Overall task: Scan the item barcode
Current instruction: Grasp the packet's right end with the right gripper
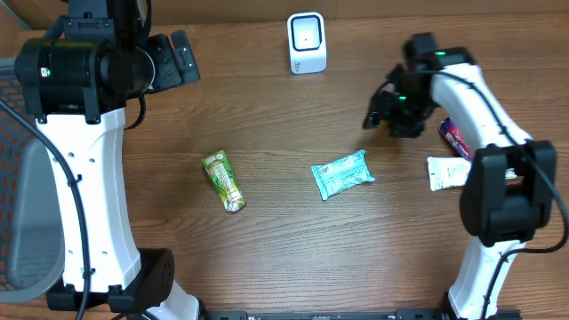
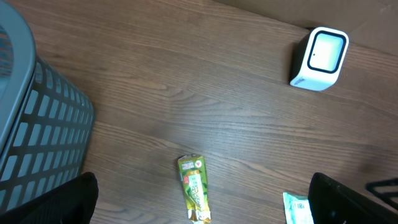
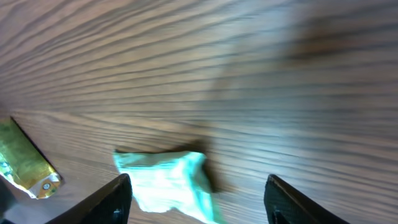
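Note:
The white barcode scanner (image 1: 307, 42) (image 2: 320, 57) stands at the back of the table. A teal packet (image 1: 342, 175) (image 3: 168, 183) lies flat mid-table, and a green packet (image 1: 223, 180) (image 2: 194, 196) lies to its left. My right gripper (image 1: 384, 114) (image 3: 198, 183) hovers open above the table, up and to the right of the teal packet, holding nothing. My left gripper (image 1: 182, 58) (image 2: 202, 186) is raised at the back left, wide open and empty, looking down on the green packet.
A grey-blue slatted basket (image 1: 18, 178) (image 2: 37, 124) stands on the table's left side. A purple packet (image 1: 455, 138) and a white packet (image 1: 447, 172) lie at the right edge under the right arm.

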Available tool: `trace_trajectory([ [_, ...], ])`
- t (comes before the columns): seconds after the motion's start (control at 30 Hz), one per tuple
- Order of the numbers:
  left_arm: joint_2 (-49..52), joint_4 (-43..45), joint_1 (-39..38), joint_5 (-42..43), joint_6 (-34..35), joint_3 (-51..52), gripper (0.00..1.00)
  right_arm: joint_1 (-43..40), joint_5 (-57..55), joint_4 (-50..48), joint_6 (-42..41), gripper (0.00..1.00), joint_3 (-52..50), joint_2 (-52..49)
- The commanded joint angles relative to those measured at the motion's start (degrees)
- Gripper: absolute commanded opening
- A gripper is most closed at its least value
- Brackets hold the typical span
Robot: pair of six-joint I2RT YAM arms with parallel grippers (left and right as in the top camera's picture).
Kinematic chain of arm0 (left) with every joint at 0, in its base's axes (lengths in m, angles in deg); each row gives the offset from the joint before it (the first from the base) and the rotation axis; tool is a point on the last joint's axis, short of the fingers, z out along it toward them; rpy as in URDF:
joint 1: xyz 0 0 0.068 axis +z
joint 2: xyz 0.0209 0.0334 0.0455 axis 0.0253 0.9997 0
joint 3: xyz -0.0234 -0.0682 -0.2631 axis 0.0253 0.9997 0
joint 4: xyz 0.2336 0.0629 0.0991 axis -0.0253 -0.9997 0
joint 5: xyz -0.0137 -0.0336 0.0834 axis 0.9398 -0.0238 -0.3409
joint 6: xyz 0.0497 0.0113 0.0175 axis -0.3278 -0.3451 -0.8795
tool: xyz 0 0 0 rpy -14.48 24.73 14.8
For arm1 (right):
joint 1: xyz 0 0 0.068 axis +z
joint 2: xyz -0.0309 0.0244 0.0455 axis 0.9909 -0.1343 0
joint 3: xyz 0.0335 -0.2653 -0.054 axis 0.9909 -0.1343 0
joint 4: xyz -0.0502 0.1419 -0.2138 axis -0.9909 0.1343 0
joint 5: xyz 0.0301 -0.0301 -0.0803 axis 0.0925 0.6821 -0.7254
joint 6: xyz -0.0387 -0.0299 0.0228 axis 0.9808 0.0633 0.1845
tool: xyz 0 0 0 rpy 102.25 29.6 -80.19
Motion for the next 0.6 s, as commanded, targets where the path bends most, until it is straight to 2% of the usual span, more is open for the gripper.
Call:
trace_trajectory([
  [0.0, -0.1, 0.0, 0.0, 0.3, 0.6, 0.1, 1.0, -3.1, 11.0, -0.1, 11.6, 0.71, -4.6, 1.0],
  [0.1, -0.1, 0.0, 0.0, 0.3, 0.6, 0.1, 1.0, -3.4, 16.5, -1.0, 18.8, 0.71, -8.9, 0.9],
  [0.2, -0.1, 0.0, 0.0, 0.3, 0.6, 0.1, 1.0, -3.4, 16.8, -2.8, 21.5, 0.72, -12.0, 1.0],
  [0.57, -0.1, 0.0, 0.0, 0.3, 0.6, 0.1, 1.0, -3.0, 21.0, -15.0, 22.1, 0.73, -21.8, 0.9],
])
